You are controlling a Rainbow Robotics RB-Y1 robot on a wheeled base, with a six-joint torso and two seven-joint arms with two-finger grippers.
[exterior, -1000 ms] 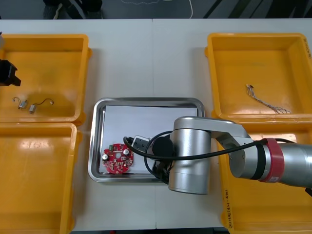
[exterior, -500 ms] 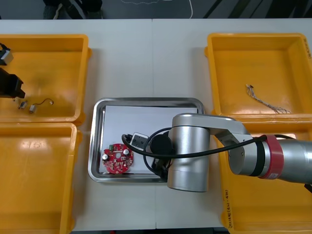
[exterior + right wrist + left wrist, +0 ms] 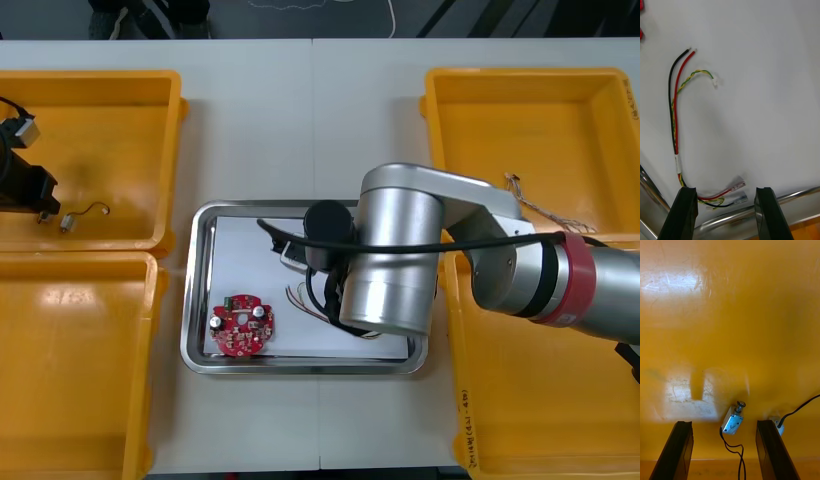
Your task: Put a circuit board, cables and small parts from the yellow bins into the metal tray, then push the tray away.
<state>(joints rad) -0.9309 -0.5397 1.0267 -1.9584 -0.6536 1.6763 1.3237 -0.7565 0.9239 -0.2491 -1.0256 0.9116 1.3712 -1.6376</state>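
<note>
The left pincer (image 3: 725,426) gaped empty over two small metal parts (image 3: 66,222); the right pincer (image 3: 725,189) gaped empty over one cable bundle (image 3: 675,123) near one circuit board (image 3: 241,325).

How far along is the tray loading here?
Done: a circuit board and a red and yellow cable lie in the metal tray, the right gripper above the cable, jaws open. In hand: the left gripper, jaws open, hangs over a small metal part in the far left yellow bin. Left: small parts, then pushing the tray away.
</note>
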